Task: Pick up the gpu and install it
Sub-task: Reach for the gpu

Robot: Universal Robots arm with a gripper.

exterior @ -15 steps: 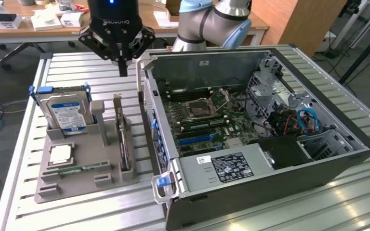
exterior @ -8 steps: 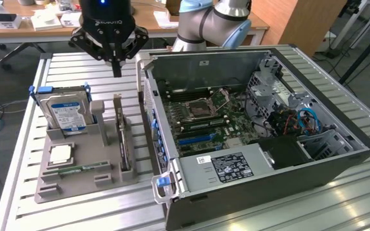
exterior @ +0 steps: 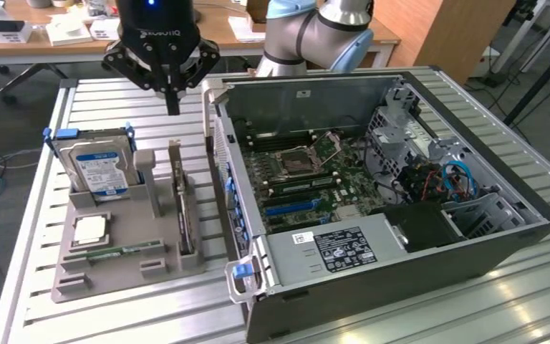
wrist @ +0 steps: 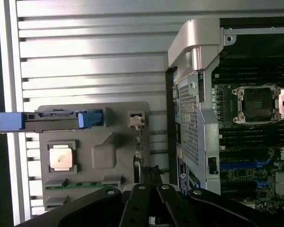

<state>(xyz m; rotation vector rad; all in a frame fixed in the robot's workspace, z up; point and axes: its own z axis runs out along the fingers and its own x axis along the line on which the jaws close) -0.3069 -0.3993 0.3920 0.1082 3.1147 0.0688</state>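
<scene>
Black and pressed together, the fingers of the gripper (exterior: 172, 107) (wrist: 151, 189) point straight down and pinch nothing. The gripper hangs above the slatted metal table (exterior: 112, 97) (wrist: 94, 52). Below it, apart from its tips, the gpu (exterior: 181, 208) (wrist: 138, 153) stands on its long edge in a slot of a grey holder (exterior: 122, 269) (wrist: 104, 153), untouched, its silvery bracket end up nearest the gripper. Lower down and toward the exterior view's left of the gripper, a blue-labelled hard drive (exterior: 103, 172) stands upright in the same holder. Beyond the drive, farther from the gripper, a square processor chip (exterior: 91, 229) (wrist: 61, 157) and a narrow green memory stick (exterior: 112, 253) (wrist: 73, 185) lie flat. On the exterior view's right of the gripper and below it, an open computer case (exterior: 389, 287) lies on its side just beside the holder, its motherboard (exterior: 304, 172) (wrist: 246, 142) facing up.
</scene>
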